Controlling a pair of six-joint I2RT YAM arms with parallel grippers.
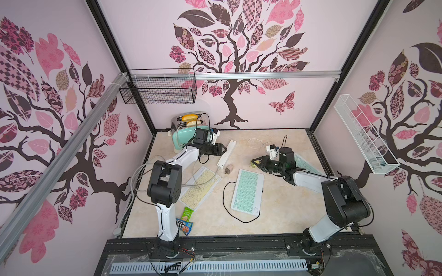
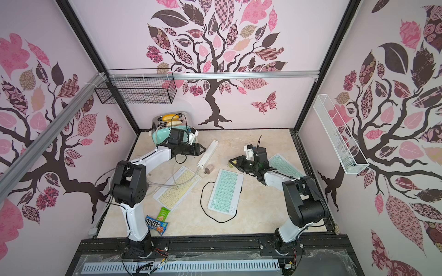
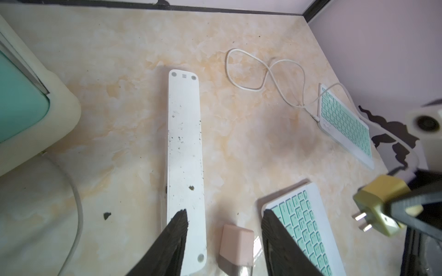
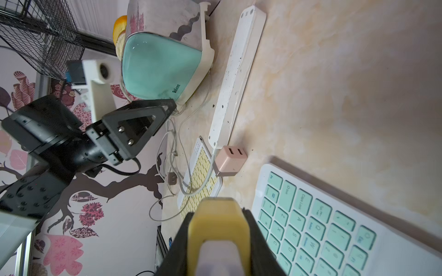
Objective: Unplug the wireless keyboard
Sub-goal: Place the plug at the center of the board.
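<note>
Subject: the wireless keyboard (image 1: 247,191) lies flat near the middle of the desk (image 1: 282,210), keys up. Its long axis runs front to back, with the far end leaning slightly toward the right arm's side. It has a white body and mint-green keys, with small markings at the near right corner.

Cable: a black cable (image 1: 224,196) meets the keyboard at that near corner, loops out over the desk on the left-arm side and runs back in under the keyboard's edge. Where it ends cannot be determined.

Right fingers (image 4: 259,239): closed on a yellow adapter (image 4: 218,215), held clear of the desk just past the keyboard's far end, metal prongs exposed.

Left fingers (image 3: 177,239): apart and holding nothing, poised above the near end of the power strip (image 1: 226,154).

Surroundings:
- The strip lies with its plain back face up.
- A pink adapter (image 1: 230,170) lies on the desk just beside the strip's end, near the keyboard's far left corner.
- A yellow keyboard (image 1: 201,186) with white cable lies to the left.
- A second green keyboard (image 1: 306,165), partly under the right arm, lies at far right.
- A toaster (image 1: 184,138) stands at the far left corner.
- Snack packets (image 1: 184,225) lie at the near left.
</note>
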